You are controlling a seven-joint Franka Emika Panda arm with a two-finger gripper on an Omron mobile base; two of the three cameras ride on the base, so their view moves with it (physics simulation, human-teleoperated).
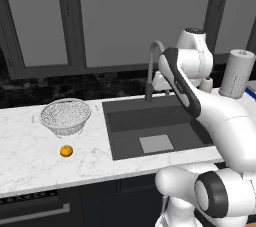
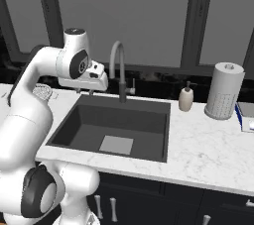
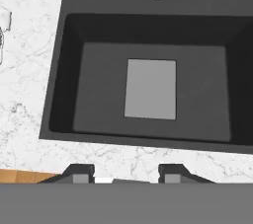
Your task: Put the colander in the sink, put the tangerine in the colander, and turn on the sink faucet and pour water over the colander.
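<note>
Sink (image 3: 94, 90) directly beneath pincer (image 3: 126, 171)

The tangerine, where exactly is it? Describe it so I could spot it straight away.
Start at the dark recessed sink in the white marble counter and look to its left. There stands a round wire-mesh colander; the tangerine lies on the bare marble just in front of it, apart from it. It is the one small orange ball there, far smaller than the silvery bowl.

white marble countertop (image 2: 208, 144) runs along dark lower cabinets (image 2: 163, 204) with pale handles. behind it, a black marbled backsplash (image 1: 60, 91) and tall grey window panes (image 2: 119, 11) in dark frames. even, flat light.
</note>
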